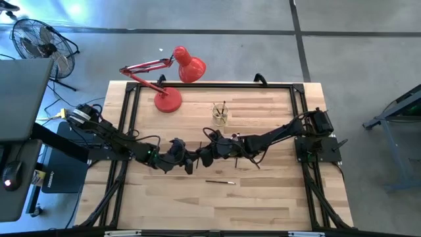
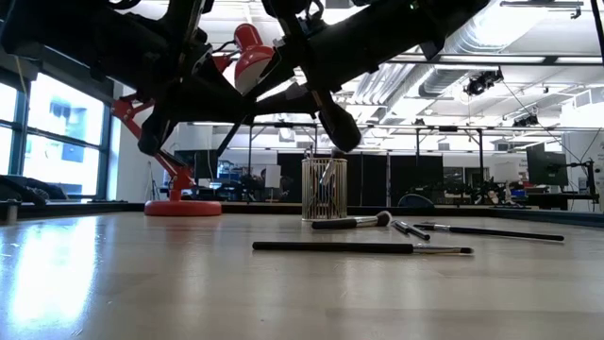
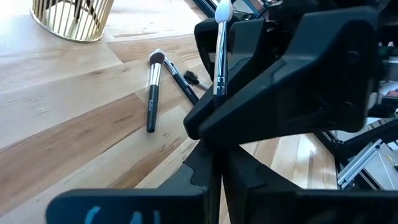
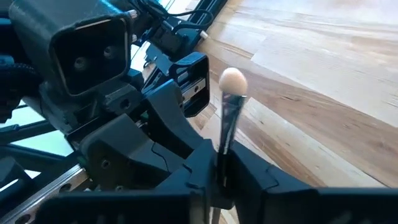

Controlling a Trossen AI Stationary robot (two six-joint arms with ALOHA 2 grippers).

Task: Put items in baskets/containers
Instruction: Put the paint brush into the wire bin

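Editor: From above, where do the arms stand?

Photographer: Over the middle of the pale wooden tabletop (image 1: pixel 263 197), the left tool (image 1: pixel 187 161) and right tool (image 1: pixel 205 155) meet tip to tip. Beyond them stands a small yellowish cylindrical cup (image 1: pixel 220 116) with brushes upright inside, near a red desk lamp (image 1: pixel 168 100). One thin dark brush (image 1: pixel 220 182) lies alone on the arms' other side.

Editor: And at table level?

Photographer: Several loose brushes lie flat just before the cup (image 2: pixel 324 189), the long black-handled brush (image 2: pixel 359 247) nearest the lens.

Editor: The wrist cameras?

Photographer: Left wrist: the left tool (image 3: pixel 214 168) is narrowed on the dark handle of a white-tipped brush (image 3: pixel 219 56). The right arm is close behind, and the cup (image 3: pixel 71 18) stands well apart. Right wrist: the right tool (image 4: pixel 219 168) is pinched narrow round that handle, and the white-tipped brush (image 4: pixel 231 106) stands up from it.
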